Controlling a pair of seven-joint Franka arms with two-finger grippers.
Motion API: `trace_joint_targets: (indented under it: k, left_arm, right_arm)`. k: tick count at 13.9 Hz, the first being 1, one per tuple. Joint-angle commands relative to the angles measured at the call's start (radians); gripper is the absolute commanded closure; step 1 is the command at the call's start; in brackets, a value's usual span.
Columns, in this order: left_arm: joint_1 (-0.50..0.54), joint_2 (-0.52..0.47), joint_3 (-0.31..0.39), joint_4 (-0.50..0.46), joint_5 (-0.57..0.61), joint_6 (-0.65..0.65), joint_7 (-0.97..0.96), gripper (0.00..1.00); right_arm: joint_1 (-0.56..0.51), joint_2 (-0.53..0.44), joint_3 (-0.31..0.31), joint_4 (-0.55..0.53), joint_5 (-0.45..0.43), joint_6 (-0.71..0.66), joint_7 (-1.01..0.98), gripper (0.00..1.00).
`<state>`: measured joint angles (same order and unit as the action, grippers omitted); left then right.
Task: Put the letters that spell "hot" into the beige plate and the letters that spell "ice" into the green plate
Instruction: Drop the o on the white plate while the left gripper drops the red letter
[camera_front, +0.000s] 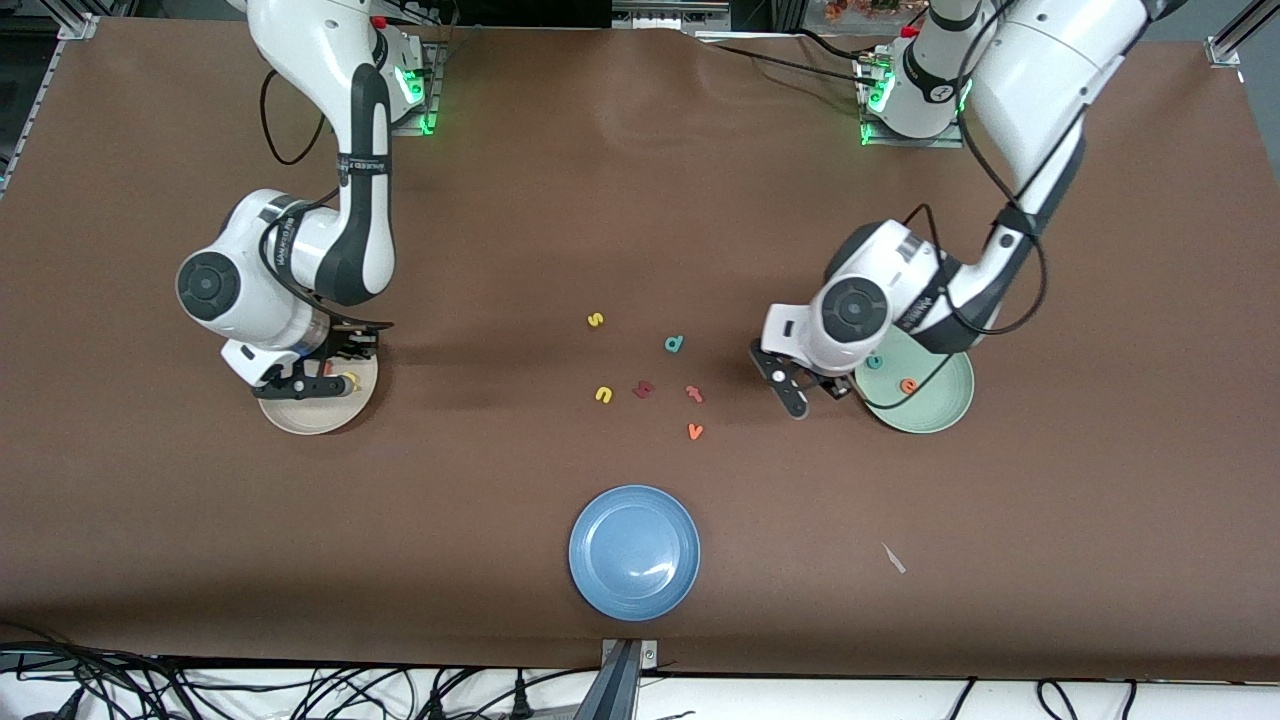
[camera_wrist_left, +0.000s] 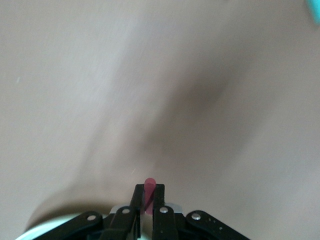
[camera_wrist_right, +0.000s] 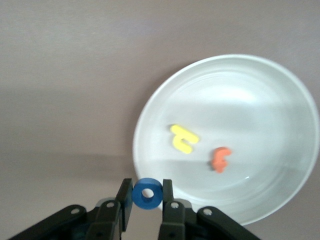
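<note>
The beige plate (camera_front: 300, 418) lies at the right arm's end, with a yellow "h" (camera_wrist_right: 183, 138) and an orange "t" (camera_wrist_right: 220, 159) in it. My right gripper (camera_wrist_right: 147, 186) hangs over its rim, shut on the blue "o" (camera_wrist_right: 147, 196). The green plate (camera_front: 940, 405) at the left arm's end holds a teal "c" (camera_front: 874, 362) and an orange "e" (camera_front: 908, 386). My left gripper (camera_front: 797, 406) is just beside that plate, over the table, shut on the dark red "i" (camera_wrist_left: 149, 184).
Loose letters lie mid-table: a yellow "s" (camera_front: 595, 320), a teal "d" (camera_front: 674, 344), a yellow "n" (camera_front: 603, 395), a dark red piece (camera_front: 643, 389), a pinkish-red "t" (camera_front: 693, 393) and an orange "v" (camera_front: 695, 431). A blue plate (camera_front: 634, 551) sits nearest the front camera.
</note>
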<state>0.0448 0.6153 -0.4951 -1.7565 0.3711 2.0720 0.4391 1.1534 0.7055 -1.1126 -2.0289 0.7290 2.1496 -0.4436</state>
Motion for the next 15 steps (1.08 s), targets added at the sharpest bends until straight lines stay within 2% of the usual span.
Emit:
trace_joint_targets:
  k: [1,2,3,5,8,12,15]
  left_arm:
    - [0.084,-0.035,-0.023,-0.031,-0.011,-0.065,0.146,1.00]
    - [0.122,-0.045,-0.025,-0.040,-0.011,-0.079,0.192,1.00]
    - [0.153,-0.064,-0.034,-0.064,-0.011,-0.084,0.234,1.00]
    - [0.234,-0.095,-0.068,-0.116,-0.011,-0.082,0.280,1.00]
    - [0.386,-0.088,-0.126,-0.179,-0.011,-0.053,0.364,1.00]
    - [0.452,-0.088,-0.128,-0.291,-0.009,0.097,0.406,1.00]
    - [0.455,-0.088,-0.131,-0.285,-0.008,0.105,0.438,1.00]
  right_arm:
    - [-0.062,0.002,0.014,-0.036,0.081,0.068,-0.162,0.94]
    - [-0.111,0.008,0.037,-0.028,0.137,0.067,-0.238,0.72]
    - [-0.150,0.011,0.056,-0.019,0.188,0.055,-0.253,0.01]
    - [-0.167,0.011,0.070,0.004,0.202,0.046,-0.221,0.00]
    - [-0.162,0.011,0.068,0.076,0.193,-0.055,0.015,0.00]
    - [-0.162,0.009,0.068,0.124,0.116,-0.114,0.137,0.00]
    - [-0.161,0.008,0.063,0.136,0.112,-0.152,0.151,0.00]
